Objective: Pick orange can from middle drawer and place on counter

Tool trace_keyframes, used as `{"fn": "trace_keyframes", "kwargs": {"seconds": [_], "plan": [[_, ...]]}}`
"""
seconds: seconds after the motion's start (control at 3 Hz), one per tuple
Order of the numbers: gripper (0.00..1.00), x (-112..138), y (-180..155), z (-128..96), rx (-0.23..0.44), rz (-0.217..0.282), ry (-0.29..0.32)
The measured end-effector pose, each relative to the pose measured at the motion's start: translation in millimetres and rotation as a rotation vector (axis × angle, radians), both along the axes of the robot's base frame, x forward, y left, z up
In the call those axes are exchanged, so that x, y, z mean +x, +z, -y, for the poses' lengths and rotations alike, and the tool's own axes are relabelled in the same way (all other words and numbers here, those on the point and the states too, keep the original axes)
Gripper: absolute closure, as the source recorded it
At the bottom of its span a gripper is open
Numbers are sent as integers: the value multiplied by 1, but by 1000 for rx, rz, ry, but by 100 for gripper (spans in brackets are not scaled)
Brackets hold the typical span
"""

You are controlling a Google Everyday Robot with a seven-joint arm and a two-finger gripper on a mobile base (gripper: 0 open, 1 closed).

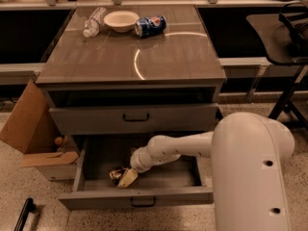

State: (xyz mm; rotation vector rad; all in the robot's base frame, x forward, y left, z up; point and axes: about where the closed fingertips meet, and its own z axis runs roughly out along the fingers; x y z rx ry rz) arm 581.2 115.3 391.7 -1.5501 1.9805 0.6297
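The middle drawer point(135, 197) is pulled open below the counter point(134, 57). The orange can point(115, 173), dented with dark patches, lies on the drawer floor at front left of centre. My gripper point(126, 177) reaches down into the drawer on the white arm point(173, 148) and sits right against the can's right side. The gripper is open.
On the counter's far edge lie a blue Pepsi can point(150, 25), a white bowl point(121, 19) and a plastic bottle point(93, 22). The closed upper drawer front point(134, 118) is just above my arm. A cardboard box point(29, 129) stands left; a chair point(284, 37) stands right.
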Motion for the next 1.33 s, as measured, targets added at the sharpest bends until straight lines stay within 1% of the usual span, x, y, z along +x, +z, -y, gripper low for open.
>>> {"fn": "trace_keyframes", "kwargs": {"seconds": [0.67,1.0,1.33], "plan": [[0,-4,-19,-12,-71,0,29],[19,-6,-23,-13,-89,4,31],[42,-7,-23,-10,-101,7,25]]}}
